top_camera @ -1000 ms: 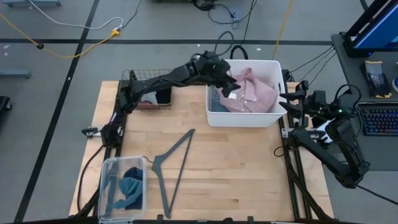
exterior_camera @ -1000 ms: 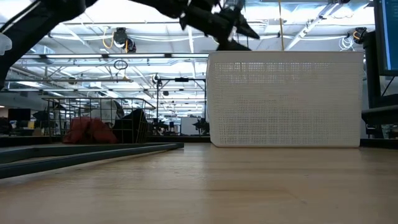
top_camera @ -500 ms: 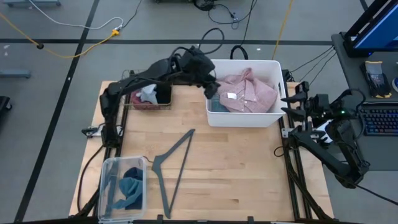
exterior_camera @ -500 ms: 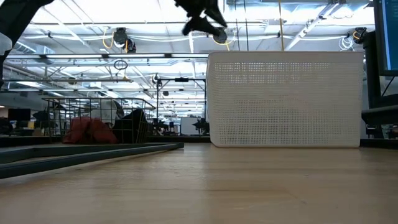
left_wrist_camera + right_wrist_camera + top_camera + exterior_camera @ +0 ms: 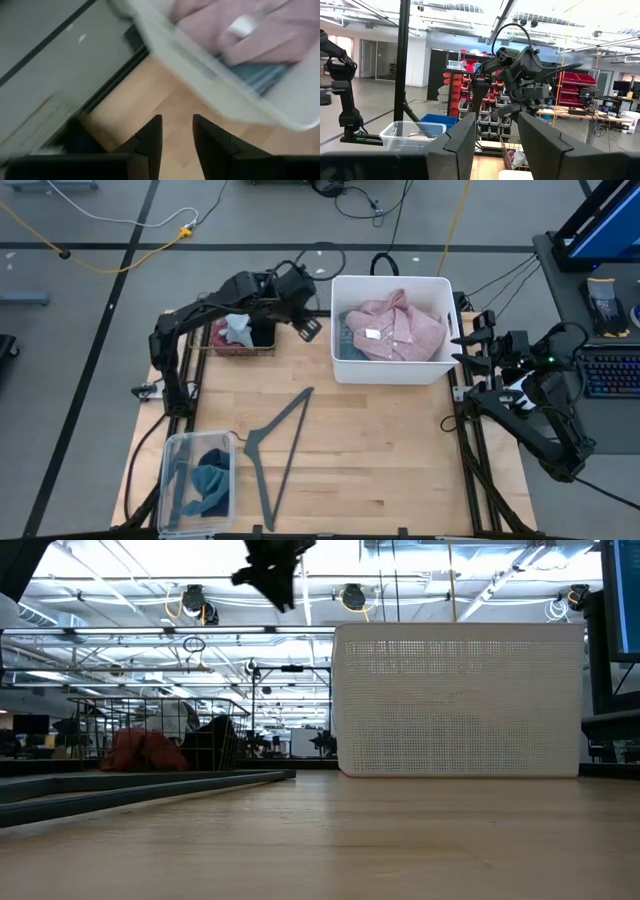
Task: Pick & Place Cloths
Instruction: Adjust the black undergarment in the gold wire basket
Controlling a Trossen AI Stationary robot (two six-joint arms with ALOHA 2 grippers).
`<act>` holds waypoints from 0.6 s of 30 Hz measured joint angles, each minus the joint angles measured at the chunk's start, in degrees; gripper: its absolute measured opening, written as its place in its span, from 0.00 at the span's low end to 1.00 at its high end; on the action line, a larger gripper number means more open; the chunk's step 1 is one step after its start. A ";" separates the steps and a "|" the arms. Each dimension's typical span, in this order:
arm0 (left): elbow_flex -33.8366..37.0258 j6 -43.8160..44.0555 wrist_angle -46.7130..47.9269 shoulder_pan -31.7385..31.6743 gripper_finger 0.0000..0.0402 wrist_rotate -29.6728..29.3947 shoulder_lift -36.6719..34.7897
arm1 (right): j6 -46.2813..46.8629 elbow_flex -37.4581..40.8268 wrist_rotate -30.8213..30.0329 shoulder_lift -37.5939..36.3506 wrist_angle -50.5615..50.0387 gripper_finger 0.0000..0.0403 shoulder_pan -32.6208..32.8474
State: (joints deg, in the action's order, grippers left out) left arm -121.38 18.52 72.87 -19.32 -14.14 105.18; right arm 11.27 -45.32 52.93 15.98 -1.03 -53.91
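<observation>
The pink checked shirt (image 5: pixel 398 328) fills the white bin (image 5: pixel 345 370) — left tool (image 5: pixel 309 329) just beside, fingers parted, empty.

Left arm raised mid-table, right arm parked at the edge.
Left gripper (image 5: pixel 309 328) hangs high, fingers (image 5: pixel 150 137) parted by a narrow gap, nothing between them. Right gripper (image 5: pixel 480 338) sits off the table's right side, fingers (image 5: pixel 457 142) apart, empty.
</observation>
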 joint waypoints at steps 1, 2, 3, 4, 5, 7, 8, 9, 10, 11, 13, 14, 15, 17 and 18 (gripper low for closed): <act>0.00 1.48 2.24 -0.15 0.26 -1.17 -0.19 | 0.00 0.00 0.00 0.06 0.01 0.35 0.00; 0.00 3.22 4.27 -0.23 0.25 -2.64 -0.26 | 0.04 0.00 -0.04 0.12 -0.01 0.34 0.00; 0.00 4.83 6.54 -0.36 0.24 -4.32 -0.24 | 0.04 0.00 -0.07 0.27 0.01 0.34 0.00; 0.01 6.36 9.03 -0.63 0.24 -6.05 -0.24 | 0.04 0.00 -0.06 0.41 0.00 0.34 0.00; 0.09 7.90 11.43 -1.01 0.23 -7.80 -0.34 | 0.04 0.00 -0.03 0.62 -0.02 0.33 0.00; 0.09 10.20 15.03 -1.83 0.23 -10.58 -0.67 | 0.29 0.00 -0.02 1.07 -0.01 0.32 0.00; 0.03 11.19 16.56 -2.36 0.23 -11.33 -0.82 | 0.50 0.00 0.09 1.32 -0.01 0.31 0.00; 0.00 12.15 17.55 -2.95 0.23 -11.67 -0.89 | 0.69 0.00 0.48 1.59 -0.01 0.31 0.00; 0.21 12.64 17.34 -3.57 0.23 -11.73 -0.89 | 0.74 0.00 1.16 1.85 -0.01 0.30 0.00; 0.82 12.86 17.04 -4.19 0.23 -11.48 -1.05 | 0.74 0.00 1.28 2.07 -0.01 0.30 0.00; 2.40 13.25 16.93 -6.12 0.23 -10.15 -2.04 | 0.73 0.00 1.30 2.36 0.49 0.29 0.00; 3.29 13.82 17.04 -6.84 0.23 -9.75 -2.49 | 0.74 0.00 1.33 2.45 1.21 0.28 0.00; 4.20 14.56 17.06 -7.77 0.23 -9.42 -2.84 | 0.65 0.00 1.33 2.48 1.96 0.28 0.00; 7.29 14.81 17.09 -9.96 0.23 -9.16 -4.55 | -0.09 -0.01 1.39 2.48 3.57 0.26 0.00; 9.04 14.19 15.90 -10.80 0.23 -9.02 -5.34 | -0.22 -0.02 1.43 2.45 4.10 0.26 0.01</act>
State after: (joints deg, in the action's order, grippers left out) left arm -112.35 32.71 88.77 -30.12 -23.16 99.84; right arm 11.05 -45.34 54.36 18.44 3.07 -53.90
